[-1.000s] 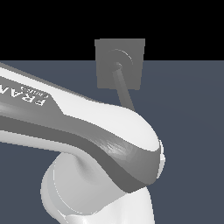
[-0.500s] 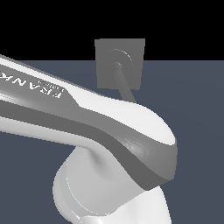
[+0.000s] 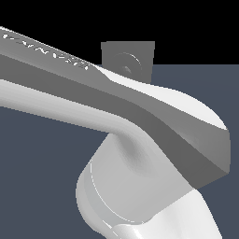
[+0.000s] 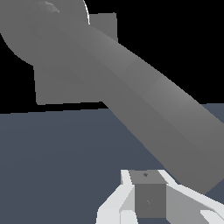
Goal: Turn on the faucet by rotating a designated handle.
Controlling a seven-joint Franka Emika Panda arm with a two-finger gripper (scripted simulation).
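Now the arm (image 3: 116,107) hides more of the faucet (image 3: 140,53); the claw (image 4: 148,197) nears the handle (image 4: 144,100), grip unclear.

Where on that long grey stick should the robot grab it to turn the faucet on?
Probably near the free end of the handle, far from the hub on the faucet, where a push turns it most easily. Its sides are flat, so the gripper should close across them from beside the bar. The fingertips are clearly seen.
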